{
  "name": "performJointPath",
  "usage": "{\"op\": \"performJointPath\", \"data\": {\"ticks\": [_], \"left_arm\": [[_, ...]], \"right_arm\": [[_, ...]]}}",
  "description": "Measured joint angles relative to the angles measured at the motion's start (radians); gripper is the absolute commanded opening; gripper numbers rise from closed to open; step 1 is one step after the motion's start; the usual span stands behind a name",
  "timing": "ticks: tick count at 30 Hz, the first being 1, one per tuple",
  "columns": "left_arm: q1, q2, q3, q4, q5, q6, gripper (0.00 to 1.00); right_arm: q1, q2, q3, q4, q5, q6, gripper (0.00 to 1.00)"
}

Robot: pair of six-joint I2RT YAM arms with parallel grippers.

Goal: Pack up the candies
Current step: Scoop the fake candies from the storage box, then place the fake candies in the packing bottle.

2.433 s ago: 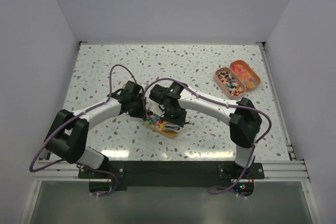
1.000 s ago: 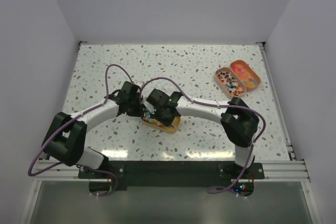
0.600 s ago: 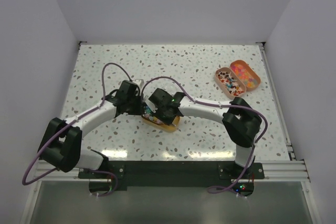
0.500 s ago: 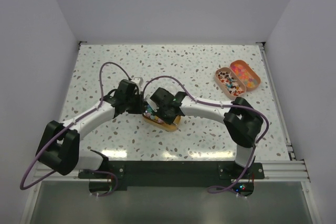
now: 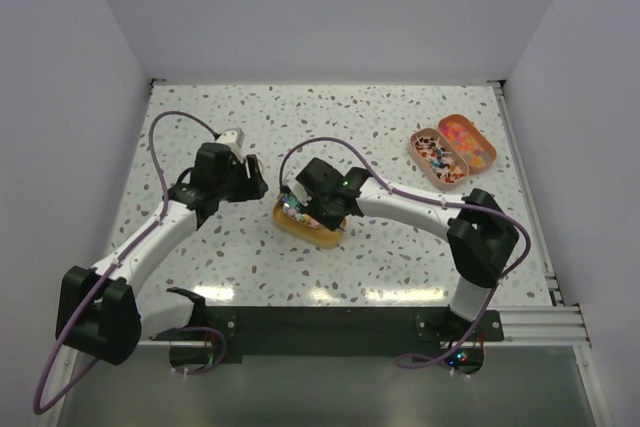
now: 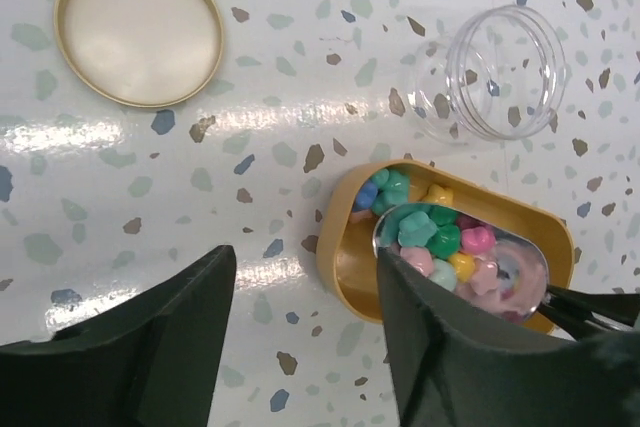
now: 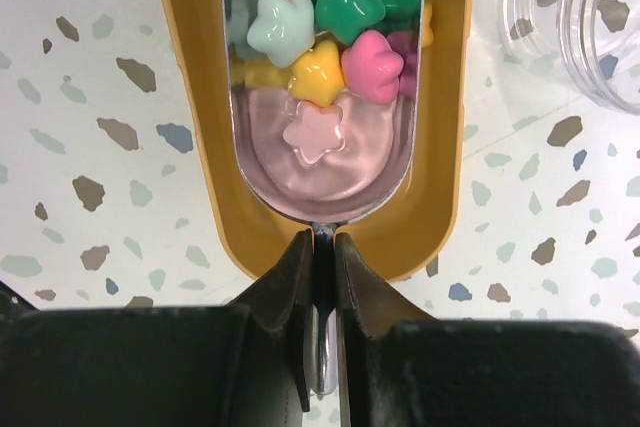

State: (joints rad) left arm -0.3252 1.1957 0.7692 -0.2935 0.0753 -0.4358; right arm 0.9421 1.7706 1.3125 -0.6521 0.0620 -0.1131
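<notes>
right gripper (image 7: 322, 247) is clamped on the handle of a metal scoop (image 7: 320, 162) loaded with star-shaped candies (image 7: 350, 2), held over the mustard oval tray (image 7: 445, 147) with more inside – left gripper (image 6: 305, 257) has fingers apart, holding nothing, above the table near the gold lid (image 6: 138, 29) and clear jar (image 6: 500, 72)
</notes>
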Motion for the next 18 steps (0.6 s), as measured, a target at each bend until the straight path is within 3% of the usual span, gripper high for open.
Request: {"op": "performJointPath", "data": {"ticks": [3, 9, 18], "left_arm": [[0.013, -0.026, -0.004, -0.002, -0.029, 0.001, 0.73], [0.016, -0.085, -0.004, -0.031, -0.121, 0.021, 0.99], [0.016, -0.292, -0.037, -0.027, -0.266, 0.074, 1.00]], "right_arm": [[-0.004, -0.018, 0.004, -0.031, 0.000, -0.005, 0.00], [-0.039, -0.057, 0.050, -0.109, 0.003, -0.026, 0.00], [-0.138, -0.090, 0.169, -0.223, 0.093, -0.095, 0.00]]}}
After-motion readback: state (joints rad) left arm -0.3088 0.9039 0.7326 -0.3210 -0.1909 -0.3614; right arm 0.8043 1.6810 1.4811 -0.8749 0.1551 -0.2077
